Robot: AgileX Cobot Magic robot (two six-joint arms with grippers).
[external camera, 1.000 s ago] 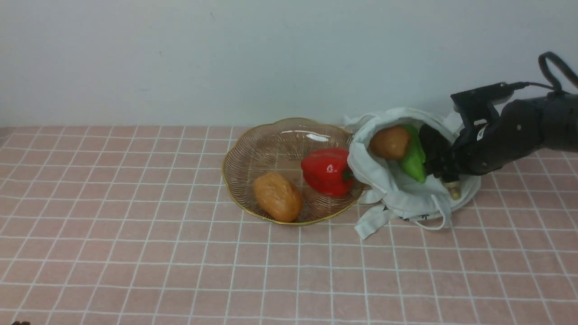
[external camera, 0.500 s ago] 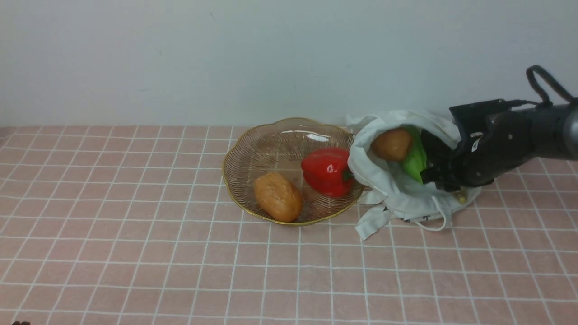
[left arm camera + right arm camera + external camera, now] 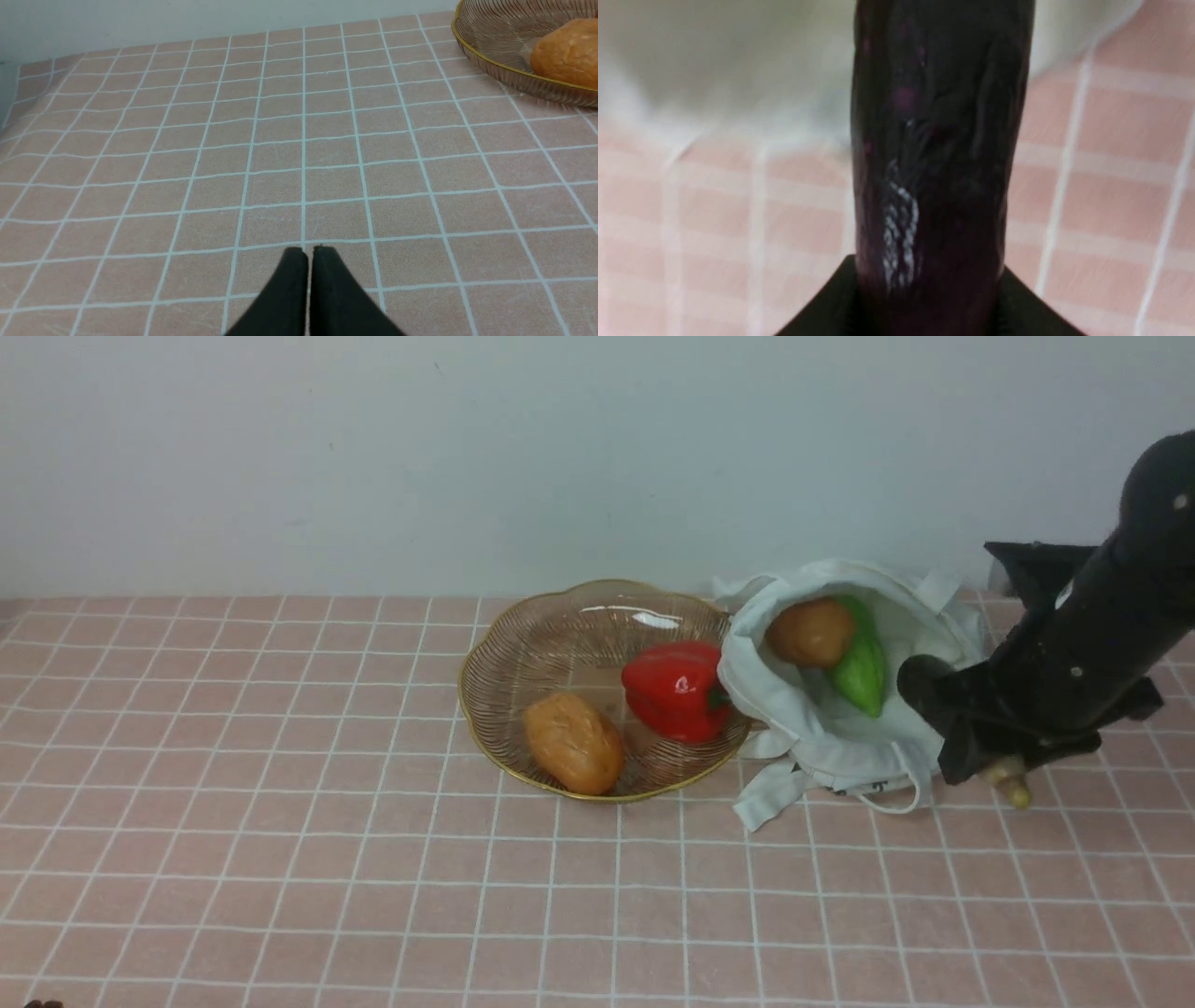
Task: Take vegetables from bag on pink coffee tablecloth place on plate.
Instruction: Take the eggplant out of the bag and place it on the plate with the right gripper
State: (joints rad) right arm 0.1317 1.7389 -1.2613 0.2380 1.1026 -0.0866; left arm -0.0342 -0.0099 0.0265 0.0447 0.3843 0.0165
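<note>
Right hand (image 3: pixel 980 747) clamped round eggplant (image 3: pixel 934 140), arm angled down; left hand (image 3: pixel 308 254) fingers pressed together.

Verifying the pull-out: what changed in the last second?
The right gripper, shut on the eggplant, drew it out of the bag to the robot's right; it now hangs over the tablecloth. The bag with its brown potato and green pepper, and the plate with its lighter potato and red pepper, stayed put.

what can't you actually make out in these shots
Bag contents beneath the potato and green pepper: front view, hidden by cloth.
Bag's dark print: front view, too small.
Eggplant ends: right wrist view, cut off by the frame.
</note>
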